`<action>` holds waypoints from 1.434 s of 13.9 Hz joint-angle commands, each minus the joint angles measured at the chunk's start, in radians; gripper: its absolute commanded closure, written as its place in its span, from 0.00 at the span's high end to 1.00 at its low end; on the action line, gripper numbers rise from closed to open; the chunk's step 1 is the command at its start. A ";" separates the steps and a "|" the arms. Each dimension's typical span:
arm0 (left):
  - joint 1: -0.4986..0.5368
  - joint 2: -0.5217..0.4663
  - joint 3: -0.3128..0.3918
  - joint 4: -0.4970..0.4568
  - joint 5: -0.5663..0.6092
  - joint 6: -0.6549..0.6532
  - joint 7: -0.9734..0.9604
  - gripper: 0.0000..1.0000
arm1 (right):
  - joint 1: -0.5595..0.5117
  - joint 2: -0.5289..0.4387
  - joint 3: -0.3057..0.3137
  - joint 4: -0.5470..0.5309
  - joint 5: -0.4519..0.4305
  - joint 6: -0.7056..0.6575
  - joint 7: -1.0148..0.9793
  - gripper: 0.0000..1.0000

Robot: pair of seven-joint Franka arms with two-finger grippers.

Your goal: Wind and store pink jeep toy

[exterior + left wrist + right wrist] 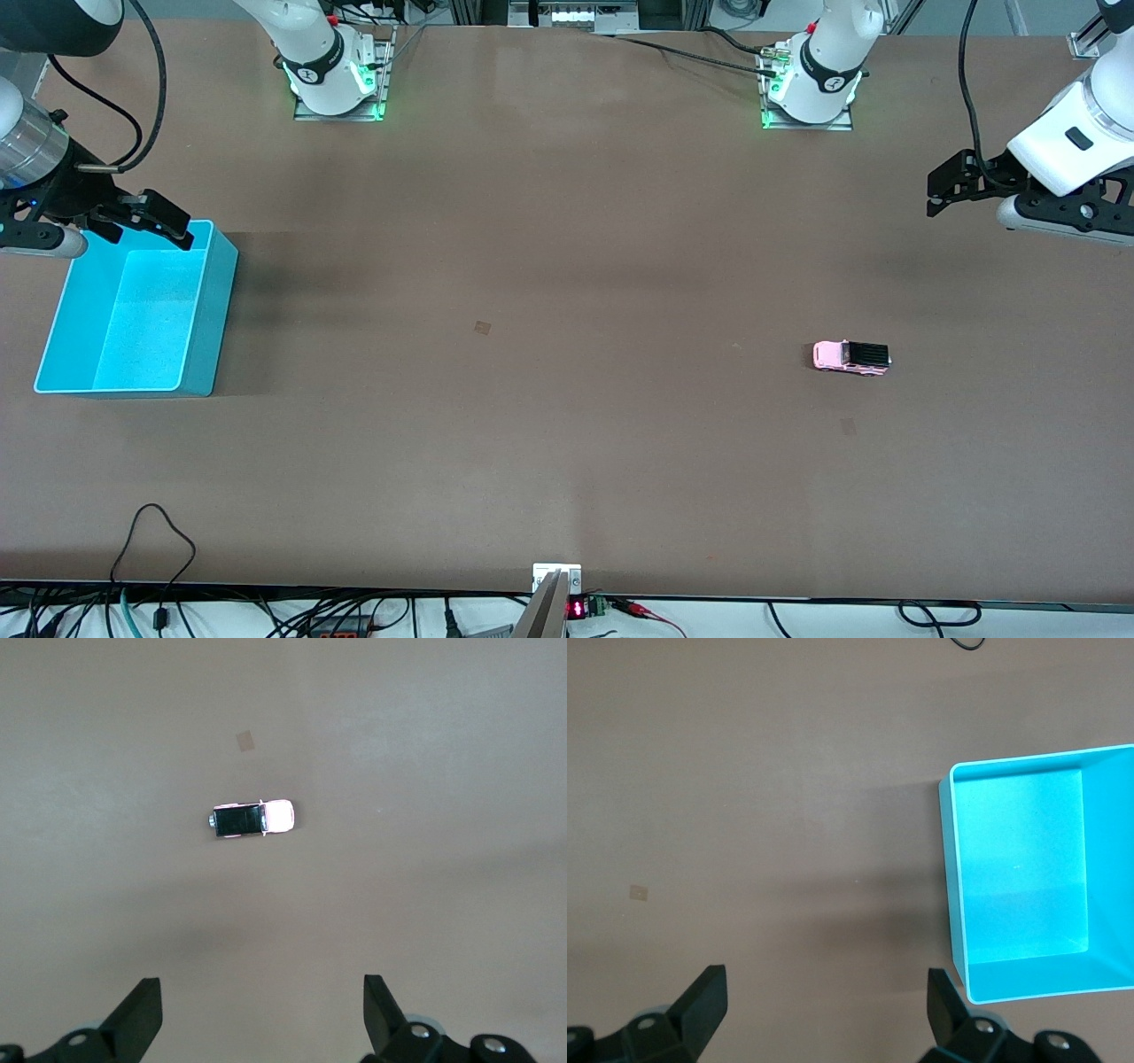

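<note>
The pink jeep toy (851,357) stands on its wheels on the brown table toward the left arm's end, its black ribbed roof panel showing. It also shows in the left wrist view (253,819). My left gripper (944,188) is open and empty, up in the air over the table at the left arm's end, well away from the jeep. Its fingertips (143,1003) frame bare table. My right gripper (164,221) is open and empty, over the rim of the cyan bin (211,310).
The cyan bin (955,868) is empty and stands at the right arm's end of the table. Both arm bases (335,75) stand along the table's back edge. Cables hang by the edge nearest the front camera.
</note>
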 commanded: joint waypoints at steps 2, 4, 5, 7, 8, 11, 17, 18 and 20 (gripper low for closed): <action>0.000 0.017 -0.001 0.036 0.018 -0.030 0.014 1.00 | -0.010 -0.017 0.004 -0.015 0.005 0.009 -0.010 1.00; -0.003 0.017 -0.002 0.036 0.021 -0.036 -0.006 1.00 | -0.010 -0.017 0.003 -0.015 0.005 0.009 -0.012 1.00; -0.003 0.017 -0.004 0.036 0.022 -0.044 -0.011 1.00 | -0.010 -0.016 0.003 -0.015 0.005 0.009 -0.012 1.00; -0.003 0.018 -0.004 0.036 0.022 -0.053 -0.014 1.00 | -0.010 -0.014 0.003 -0.016 0.005 0.009 -0.012 1.00; -0.003 0.020 -0.004 0.036 0.025 -0.060 -0.012 1.00 | -0.010 -0.014 0.003 -0.015 0.005 0.011 -0.012 1.00; -0.005 0.023 -0.007 0.038 0.024 -0.091 -0.012 1.00 | -0.010 -0.013 0.003 -0.016 0.005 0.011 -0.012 1.00; -0.003 0.040 -0.008 0.038 0.022 -0.100 -0.011 1.00 | -0.010 -0.013 0.003 -0.016 0.005 0.011 -0.012 1.00; -0.005 0.049 -0.008 0.038 0.022 -0.108 -0.009 1.00 | -0.010 -0.013 0.003 -0.016 0.005 0.011 -0.012 1.00; -0.003 0.051 -0.008 0.038 0.024 -0.151 0.040 1.00 | -0.010 -0.013 0.003 -0.016 0.005 0.011 -0.012 1.00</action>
